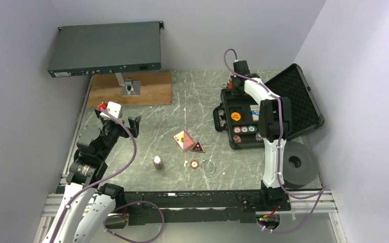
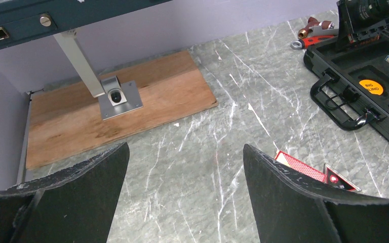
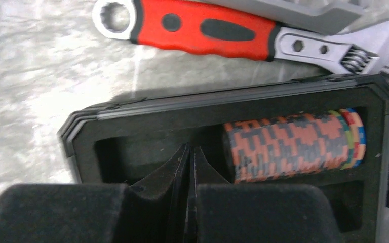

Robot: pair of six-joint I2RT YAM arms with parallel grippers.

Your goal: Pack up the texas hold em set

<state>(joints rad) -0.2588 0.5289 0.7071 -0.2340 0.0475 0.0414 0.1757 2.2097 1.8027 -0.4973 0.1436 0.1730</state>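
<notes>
Right gripper (image 3: 190, 162): 2 fingers pressing together with nothing between them, pointing down over the bare end of a foam slot in the black briefcase (image 3: 101, 114). A stack of red-black poker chips (image 3: 294, 147) is lying on its side in that same slot, just beside the fingertips, with a few multicoloured chips at its far end. A red-handled wrench (image 3: 207, 28) is lying on the table (image 1: 157, 116) just outside the briefcase rim.

The briefcase is sitting open at the table's right side, its lid leaning back, with an orange disc (image 2: 371, 87) showing in the foam.

Left gripper (image 2: 185, 152): 2 fingers standing wide apart and gripping nothing, hovering over the table's left side and facing a wooden board (image 2: 147, 96).

Lying loose at mid-table, well apart from the briefcase: 1 red-backed card deck (image 1: 182, 137) touching the red-black triangle piece (image 1: 197, 148), and 1 loose chip (image 1: 195, 164) near a thin ring (image 1: 210, 166).
</notes>
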